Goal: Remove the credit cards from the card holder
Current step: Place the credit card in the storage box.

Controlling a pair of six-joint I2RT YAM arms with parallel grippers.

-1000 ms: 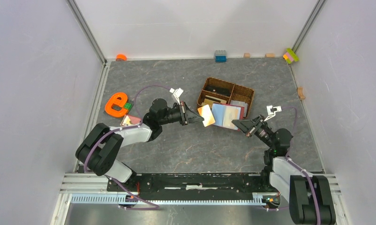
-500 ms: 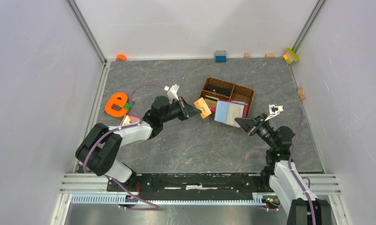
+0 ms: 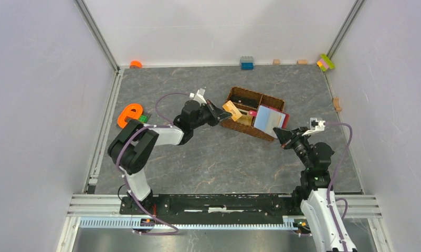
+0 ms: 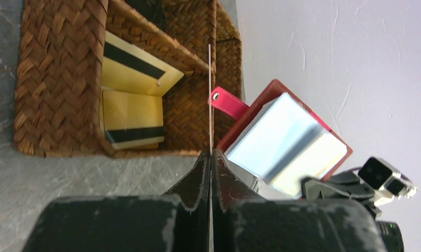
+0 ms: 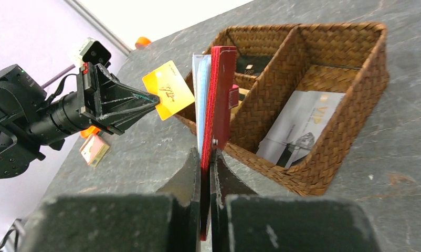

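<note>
The left claw (image 3: 220,112) is pinched tight on one corner of an orange-tan credit card (image 3: 232,110). The card sticks out past the claw's tips, clear of the worktop (image 3: 208,163) and over the near end of the wicker basket (image 3: 249,131). From the left wrist this card shows only as a hairline edge rising from between the closed fingers, so its face is unreadable there.

The right claw (image 5: 206,157) is closed on the lower edge of the dark red card holder (image 5: 222,89) and holds it upright above its tips, lifted over the basket. The strip of holder between the fingers is visible. Light blue cards (image 5: 202,100) stand against the holder's inner face, edge-on, so their number cannot be told. A red snap tab (image 4: 227,100) juts from the holder toward the left claw.

The orange-tan card hangs just beside the holder without touching it.

Beyond the right claw a white-grey card (image 5: 297,126) lies in one basket compartment. Past the left claw, two yellow cards with black stripes (image 4: 129,63) lie in another, their print too small to read.
</note>
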